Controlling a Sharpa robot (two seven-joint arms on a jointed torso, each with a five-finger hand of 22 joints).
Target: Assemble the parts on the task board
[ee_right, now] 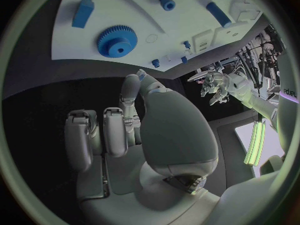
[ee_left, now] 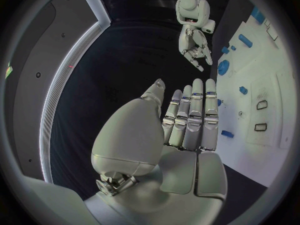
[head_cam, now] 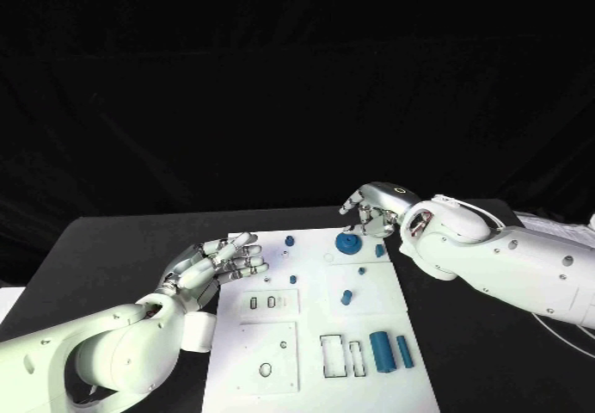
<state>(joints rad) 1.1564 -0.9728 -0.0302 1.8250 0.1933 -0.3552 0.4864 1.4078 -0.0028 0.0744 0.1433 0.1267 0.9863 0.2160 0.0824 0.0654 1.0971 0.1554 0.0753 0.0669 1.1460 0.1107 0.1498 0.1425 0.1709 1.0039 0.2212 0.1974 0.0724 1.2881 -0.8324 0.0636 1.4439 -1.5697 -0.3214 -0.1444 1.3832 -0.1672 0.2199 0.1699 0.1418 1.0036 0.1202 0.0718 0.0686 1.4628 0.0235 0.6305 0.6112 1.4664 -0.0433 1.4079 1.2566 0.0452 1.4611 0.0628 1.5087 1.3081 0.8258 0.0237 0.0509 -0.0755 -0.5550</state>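
A: Where does the task board (head_cam: pixel 316 344) sit?

B: On the black table (head_cam: pixel 112 249), in the middle, running from six o'clock up toward twelve. Its far end carries a blue gear (head_cam: pixel 348 243) at about one o'clock from the board's centre, with a small blue peg (head_cam: pixel 289 240) to the gear's nine o'clock and another short blue piece (head_cam: pixel 379 250) at its three o'clock.

A: And nearer the robot?

B: Two blue cylinders (head_cam: pixel 392 352) lie side by side at roughly four o'clock on the board, beside a rectangular slot. A small blue part (head_cam: pixel 347 298) lies near the board's middle.

A: What is the right hand (head_cam: pixel 372 211) doing?

B: It hangs above the far end of the board, just at twelve o'clock of the gear, fingers curled downward. The right wrist view shows nothing in them, and the gear (ee_right: pixel 116 40) lies apart from the fingertips.

A: The left hand (head_cam: pixel 217 267)?

B: It is at the board's nine o'clock edge, fingers stretched out straight and close together, holding nothing. The left wrist view shows the same flat palm (ee_left: pixel 187 130).
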